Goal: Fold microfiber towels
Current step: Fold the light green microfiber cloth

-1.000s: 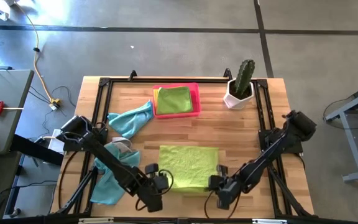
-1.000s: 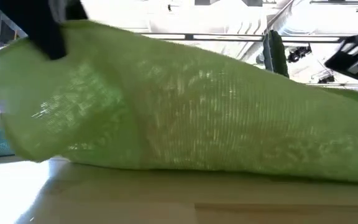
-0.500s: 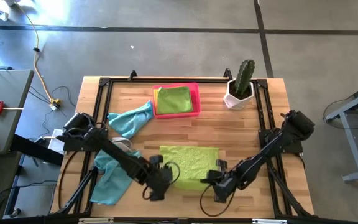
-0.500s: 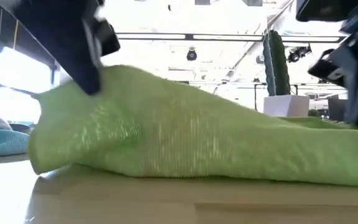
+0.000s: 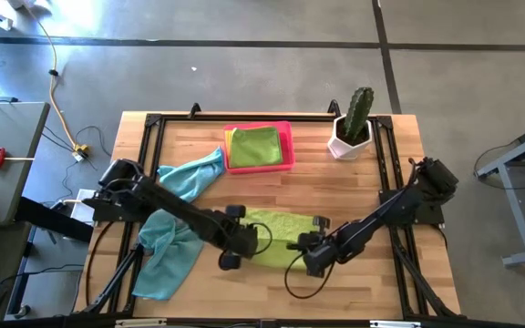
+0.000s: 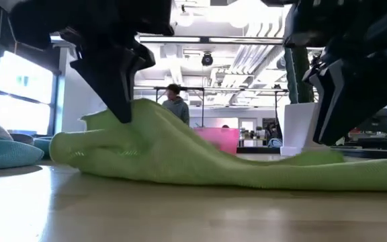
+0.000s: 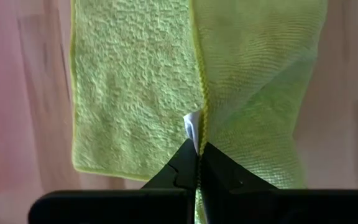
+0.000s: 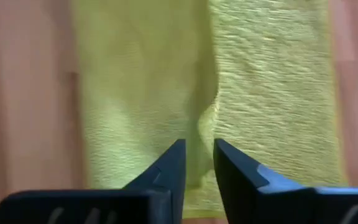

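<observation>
Both arms are dark, pretty much matte black all over, built from chunky blocky segments with slim links in between. Thin black cables loop off them near the wrists, and there's a bit of lighter grey hardware near the left arm's base. The left gripper [image 7: 197, 155] has two black wedge-shaped fingers tapering to narrow tips off a flat black crossbar. The right gripper [image 8: 199, 155] looks the same: black angular fingers, same bar.

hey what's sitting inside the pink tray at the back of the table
A folded lime green microfiber towel fills the rigid pink rectangular tray. A yellow cloth edge peeks out beneath it. Anything else under the stack is covered.
</observation>
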`<state>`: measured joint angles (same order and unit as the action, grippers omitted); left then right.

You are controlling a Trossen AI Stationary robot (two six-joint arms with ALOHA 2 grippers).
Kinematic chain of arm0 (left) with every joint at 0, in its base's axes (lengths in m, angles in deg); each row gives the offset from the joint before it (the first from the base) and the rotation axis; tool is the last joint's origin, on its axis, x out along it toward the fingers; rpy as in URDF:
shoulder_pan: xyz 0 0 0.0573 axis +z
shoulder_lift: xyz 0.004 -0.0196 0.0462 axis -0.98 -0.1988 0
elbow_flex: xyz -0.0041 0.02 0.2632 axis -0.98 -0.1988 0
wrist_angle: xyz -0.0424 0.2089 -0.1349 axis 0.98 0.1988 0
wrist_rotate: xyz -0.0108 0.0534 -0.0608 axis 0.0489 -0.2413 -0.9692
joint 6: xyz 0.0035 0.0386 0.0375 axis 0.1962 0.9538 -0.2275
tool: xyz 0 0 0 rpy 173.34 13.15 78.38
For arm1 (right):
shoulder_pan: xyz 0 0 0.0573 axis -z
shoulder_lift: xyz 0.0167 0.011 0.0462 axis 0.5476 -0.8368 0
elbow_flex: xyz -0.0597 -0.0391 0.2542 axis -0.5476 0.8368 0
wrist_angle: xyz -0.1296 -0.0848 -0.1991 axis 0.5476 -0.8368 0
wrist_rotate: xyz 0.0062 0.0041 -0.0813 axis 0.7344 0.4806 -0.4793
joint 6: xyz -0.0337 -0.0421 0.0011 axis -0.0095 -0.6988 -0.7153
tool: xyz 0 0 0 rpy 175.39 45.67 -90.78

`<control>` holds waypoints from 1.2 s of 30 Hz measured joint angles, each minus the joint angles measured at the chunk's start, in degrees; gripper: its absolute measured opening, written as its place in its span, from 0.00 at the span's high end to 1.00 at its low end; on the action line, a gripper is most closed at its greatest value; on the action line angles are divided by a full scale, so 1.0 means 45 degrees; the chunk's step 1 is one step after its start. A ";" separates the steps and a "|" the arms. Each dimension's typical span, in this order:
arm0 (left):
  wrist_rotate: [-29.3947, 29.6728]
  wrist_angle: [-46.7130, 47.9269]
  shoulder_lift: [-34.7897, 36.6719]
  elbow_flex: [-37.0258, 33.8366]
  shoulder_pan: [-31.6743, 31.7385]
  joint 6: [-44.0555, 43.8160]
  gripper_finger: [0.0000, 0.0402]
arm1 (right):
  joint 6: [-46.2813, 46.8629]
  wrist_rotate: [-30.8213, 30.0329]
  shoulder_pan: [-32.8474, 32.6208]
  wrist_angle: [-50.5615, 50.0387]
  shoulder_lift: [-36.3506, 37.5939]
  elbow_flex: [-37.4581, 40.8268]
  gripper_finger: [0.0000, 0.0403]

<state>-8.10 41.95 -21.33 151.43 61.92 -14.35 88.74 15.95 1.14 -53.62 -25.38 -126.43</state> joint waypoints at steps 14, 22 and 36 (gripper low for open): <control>0.0087 0.0003 -0.0035 0.0000 0.0564 0.1143 1.00 | -0.0339 -0.0158 0.0121 -0.0249 -0.0056 0.0000 0.78; 0.0995 0.0026 -0.0035 0.0000 -0.0405 0.1153 1.00 | -0.1646 0.0019 0.0380 0.0517 -0.0702 -0.0005 0.78; 0.1341 0.0047 -0.0035 0.0000 -0.0865 0.1008 1.00 | -0.2376 0.1345 0.1281 0.0702 -0.0714 -0.0005 0.78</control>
<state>-2.07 42.17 -21.49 151.43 58.02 -9.81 78.05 22.01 6.90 -50.46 -28.60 -126.45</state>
